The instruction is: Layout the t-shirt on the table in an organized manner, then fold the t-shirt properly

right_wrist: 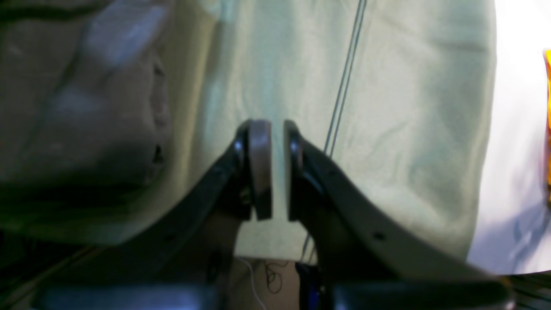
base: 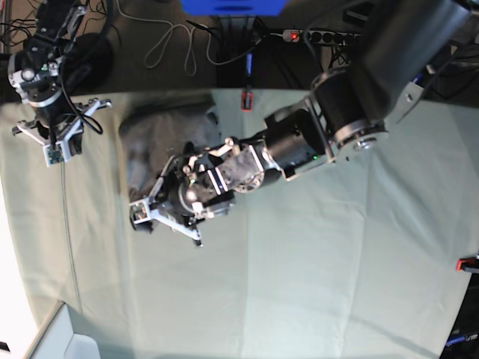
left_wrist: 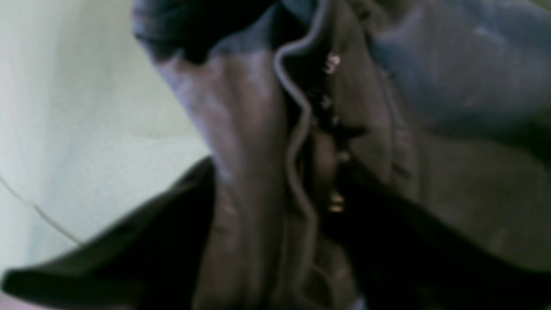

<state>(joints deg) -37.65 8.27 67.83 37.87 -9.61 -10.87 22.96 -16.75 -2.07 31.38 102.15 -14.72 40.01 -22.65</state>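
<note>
The grey t-shirt (base: 153, 138) lies bunched on the far left part of the table (base: 337, 262), which is covered by a pale green cloth. My left gripper (base: 166, 217) is at the shirt's near edge. In the left wrist view a bunch of grey t-shirt fabric (left_wrist: 249, 129) with a wavy hem fills the space between the dark fingers (left_wrist: 129, 241), and the left gripper (left_wrist: 280, 181) is opening. My right gripper (right_wrist: 277, 172) is empty, with its pads almost touching, above bare cloth (right_wrist: 409, 107). The shirt (right_wrist: 64, 107) lies to its right. In the base view the right gripper (base: 52, 146) sits at the far left.
Red clamps hold the cloth at the far edge (base: 245, 99) and the right edge (base: 468, 263). A power strip (base: 314, 34) and cables lie beyond the table. A white box (base: 60, 336) is at the near left corner. The table edge (right_wrist: 490, 129) is left of my right gripper.
</note>
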